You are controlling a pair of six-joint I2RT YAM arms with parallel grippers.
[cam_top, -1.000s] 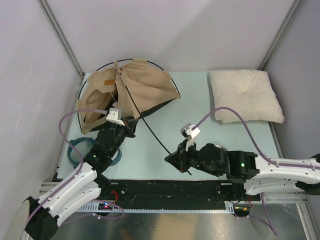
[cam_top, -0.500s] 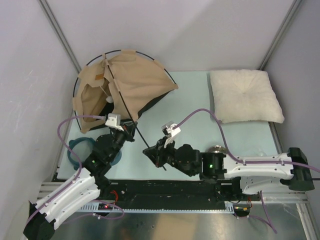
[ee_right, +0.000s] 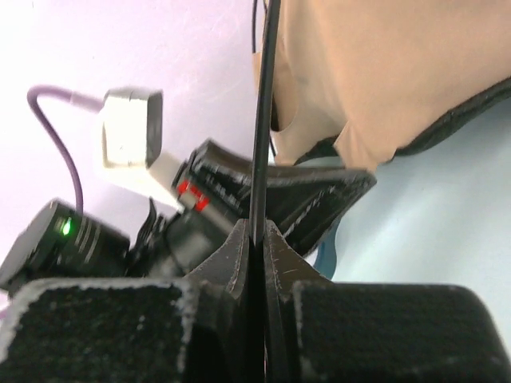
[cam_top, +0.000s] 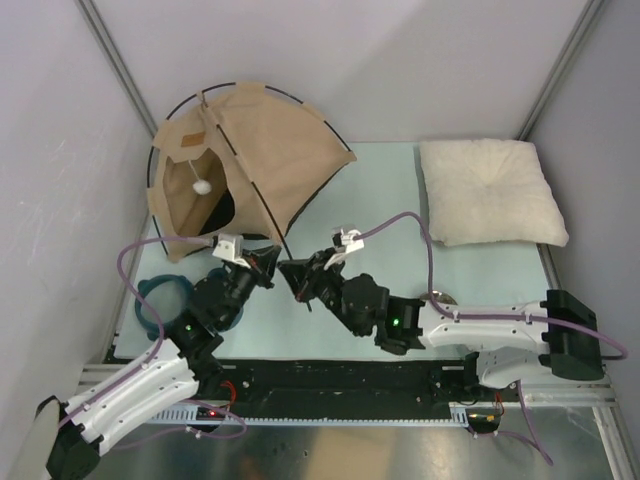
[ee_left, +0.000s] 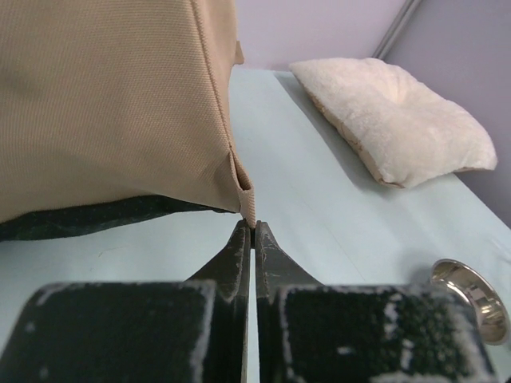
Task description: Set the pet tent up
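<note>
The large tan fabric pet tent stands at the far left corner of the pale green table. The left gripper pinches the tent's near corner tab. The right gripper clamps its thin black pole.

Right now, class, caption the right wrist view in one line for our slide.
Right gripper shut on a thin black pole that runs up toward the tan pet tent.
</note>
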